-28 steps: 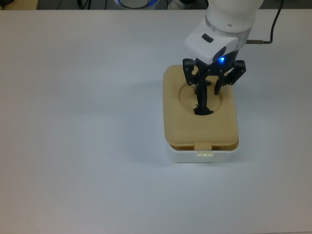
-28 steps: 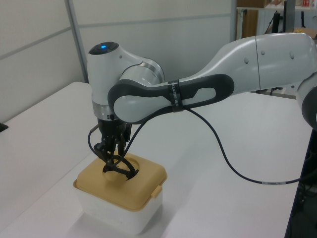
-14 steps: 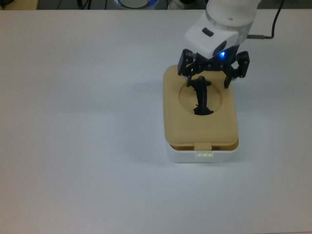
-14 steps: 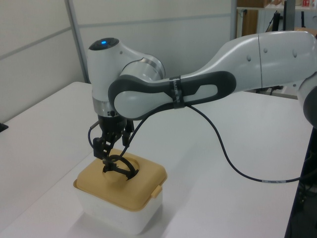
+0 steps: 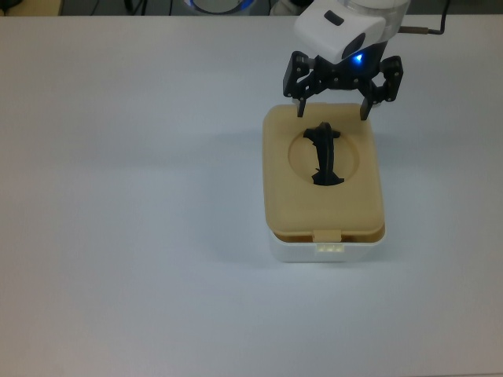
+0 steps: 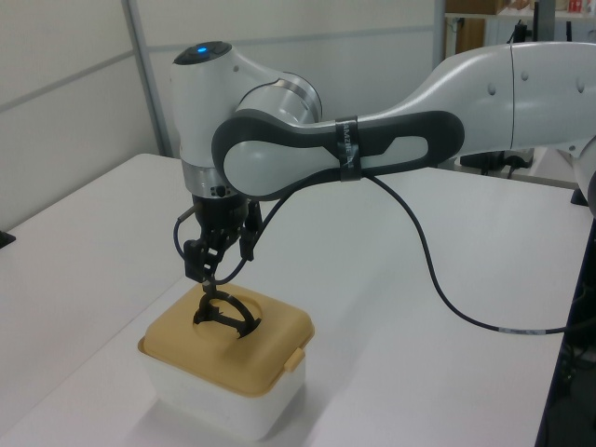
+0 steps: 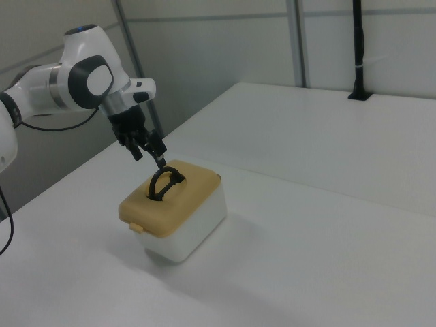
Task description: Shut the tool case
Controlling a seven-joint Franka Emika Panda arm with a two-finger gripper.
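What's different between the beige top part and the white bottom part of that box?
The lid is beige with rounded corners, while the tub is white with plain, straighter walls. The lid has a round recess holding a black handle; the tub shows no handle. The lid lies on top of the tub and looks flatter; the tub under it looks deeper. Both share the same rectangular outline, and the lid carries a small latch tab on one short side.

Robotics lab, bare white table (image 6: 447, 372), grey panelled walls (image 7: 225, 48) (metal-framed), trailing cable (image 6: 438, 289)
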